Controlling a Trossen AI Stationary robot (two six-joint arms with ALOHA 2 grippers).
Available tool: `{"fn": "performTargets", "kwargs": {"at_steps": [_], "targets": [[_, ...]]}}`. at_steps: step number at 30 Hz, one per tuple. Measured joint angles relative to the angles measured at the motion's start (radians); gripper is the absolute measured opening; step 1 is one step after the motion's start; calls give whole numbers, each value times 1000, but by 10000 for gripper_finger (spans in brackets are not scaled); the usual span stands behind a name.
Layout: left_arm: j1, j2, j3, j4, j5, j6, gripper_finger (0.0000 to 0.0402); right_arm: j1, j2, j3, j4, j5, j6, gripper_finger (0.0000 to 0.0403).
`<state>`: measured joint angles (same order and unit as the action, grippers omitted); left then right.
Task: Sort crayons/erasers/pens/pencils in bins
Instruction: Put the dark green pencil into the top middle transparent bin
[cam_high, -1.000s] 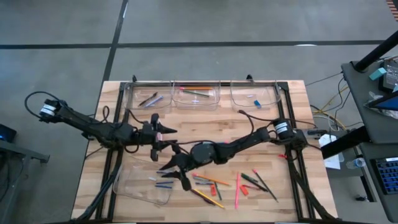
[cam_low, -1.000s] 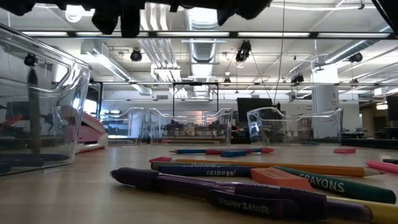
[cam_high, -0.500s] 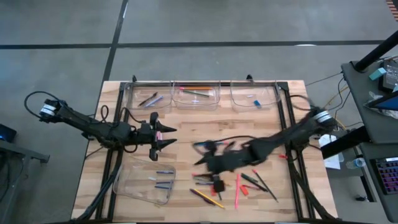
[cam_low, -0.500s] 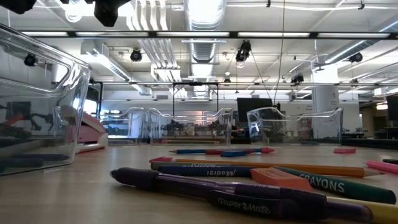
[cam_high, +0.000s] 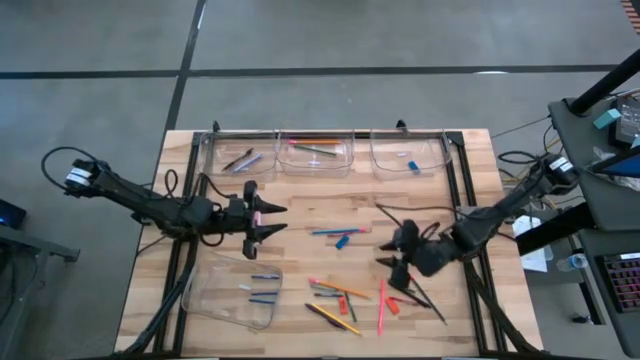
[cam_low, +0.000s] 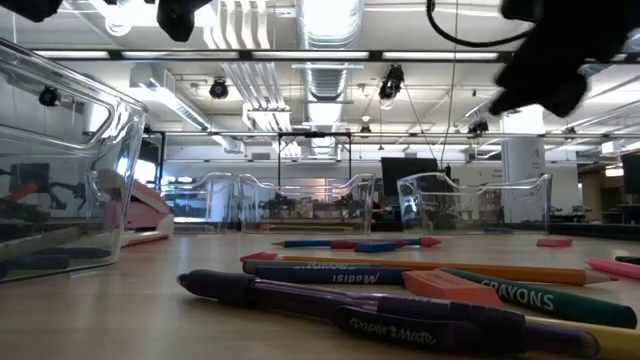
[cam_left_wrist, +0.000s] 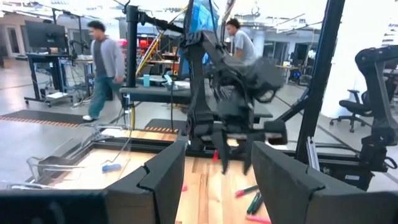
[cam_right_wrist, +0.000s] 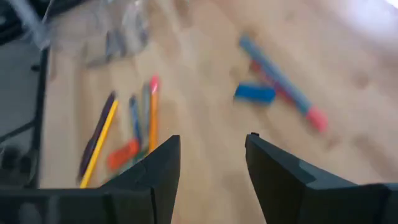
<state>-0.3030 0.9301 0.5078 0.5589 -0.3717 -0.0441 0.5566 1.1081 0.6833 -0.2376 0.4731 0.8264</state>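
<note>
right tool (cam_high: 392, 265) blurred – above pencils (cam_high: 381, 305), fingers apart

robotics lab in an open industrial hall: exposed ceiling ducts (cam_low: 320, 70) and strip lights, polished concrete floor (cam_high: 320, 40), monitors (cam_left_wrist: 43, 34) on workbenches, office chair (cam_left_wrist: 348, 115) at right, two people (cam_left_wrist: 102, 65) in the background.

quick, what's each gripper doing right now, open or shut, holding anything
Left gripper: open, holding nothing, hovering above the table near the front bin.
Right gripper: open, holding nothing, above the loose pencils.
</note>
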Motion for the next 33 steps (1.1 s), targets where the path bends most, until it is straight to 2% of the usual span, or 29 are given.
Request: {"fn": "performTargets", "kwargs": {"at_steps": [3,7,10,13,20,33], "targets": [[0,9,0,10,0,0,173,37,4,-7,-96,-1,125,171],[0,23,3,10,0,0,173,55,37,16,-385,-11,363,170],[0,30,3,9,0,0,173,68,68,21,-518,-99,494,170],[0,33,3,10,-1,0,173,89,116,18,-529,-177,551,170],[1,33,5,9,-3,0,173,143,223,34,-497,-236,562,171],[1,33,5,9,-4,-1,173,184,319,34,-407,-248,562,168]]}}
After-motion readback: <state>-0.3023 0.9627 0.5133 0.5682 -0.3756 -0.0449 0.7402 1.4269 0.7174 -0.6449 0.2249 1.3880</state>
